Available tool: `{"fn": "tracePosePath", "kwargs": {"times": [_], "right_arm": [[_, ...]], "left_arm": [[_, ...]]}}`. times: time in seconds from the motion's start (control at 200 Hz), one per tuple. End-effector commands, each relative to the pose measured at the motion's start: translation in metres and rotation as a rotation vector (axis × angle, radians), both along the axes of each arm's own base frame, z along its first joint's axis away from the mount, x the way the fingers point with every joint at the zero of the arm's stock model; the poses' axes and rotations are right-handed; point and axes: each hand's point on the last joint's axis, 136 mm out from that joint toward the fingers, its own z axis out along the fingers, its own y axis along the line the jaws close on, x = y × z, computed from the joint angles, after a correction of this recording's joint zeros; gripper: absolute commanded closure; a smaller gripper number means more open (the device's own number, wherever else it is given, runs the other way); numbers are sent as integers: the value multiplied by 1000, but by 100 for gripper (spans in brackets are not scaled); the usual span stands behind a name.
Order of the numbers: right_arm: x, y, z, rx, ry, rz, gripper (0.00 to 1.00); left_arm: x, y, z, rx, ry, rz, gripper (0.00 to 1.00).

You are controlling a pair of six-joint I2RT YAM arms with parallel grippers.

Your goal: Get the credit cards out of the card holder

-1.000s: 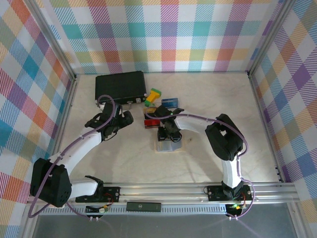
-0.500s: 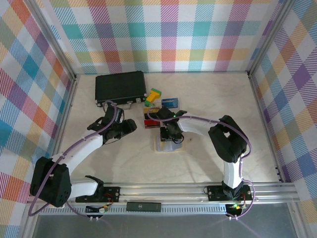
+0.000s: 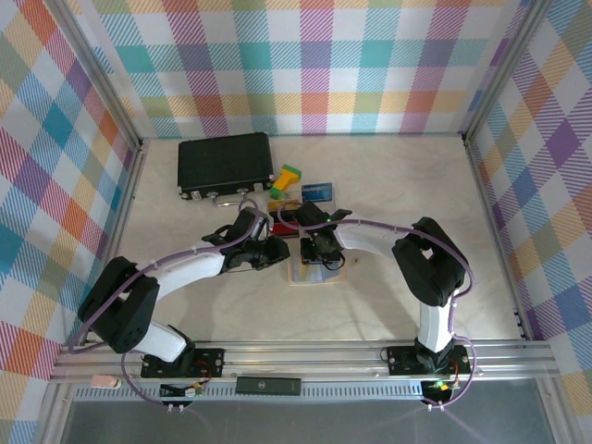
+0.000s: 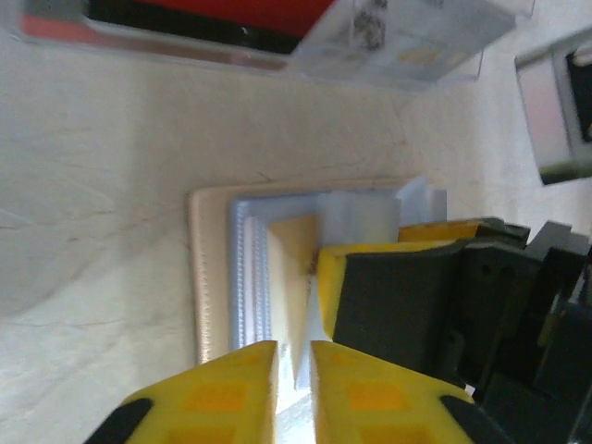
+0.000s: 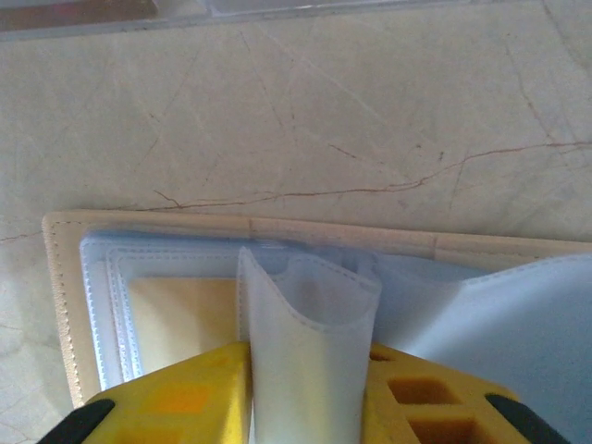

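Observation:
The card holder (image 3: 310,274) lies open on the table, a tan-rimmed book of translucent sleeves (image 5: 277,227). A yellowish-tan card (image 5: 180,310) sits inside one pocket (image 4: 294,242). My right gripper (image 5: 310,370) is shut on a lifted, bowed sleeve page and stands over the holder (image 3: 321,256). My left gripper (image 3: 280,252) reaches the holder's left side, its jaws (image 4: 293,370) closed to a thin slit with a sleeve edge showing in it. The right gripper's finger (image 4: 398,296) is just beyond. A red card (image 4: 213,14) and a clear card (image 4: 407,42) lie on the table behind; a blue card (image 3: 317,191) lies farther back.
A large black case (image 3: 225,162) with clasps sits at the back left. A green and yellow block (image 3: 287,178) lies beside it, near the blue card. Bare table stretches to the right and front of the holder.
My left arm has swung right from the open table to the card holder's left side. The right gripper has stayed on the holder and has just closed on the sleeve.

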Motion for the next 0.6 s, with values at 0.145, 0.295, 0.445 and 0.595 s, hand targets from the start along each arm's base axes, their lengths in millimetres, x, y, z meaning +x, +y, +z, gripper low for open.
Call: {"fn": "tracePosePath", "kwargs": {"times": [0.145,0.295,0.445,0.595], "right_arm": [[-16,-20,-19,-76,54,-23,71],[-16,-20,-20,-76,55,-24,71],[-16,-21,-19,-77,52,-25,70],[-16,-21,-19,-77,54,-23,70]], "left_arm": [[-2,-32,-4,-117,49,-58,96],[-1,-31,-16,-83,74,-56,98],[0,-32,-32,-63,109,-47,100],[2,-34,-35,-61,111,-51,100]]}}
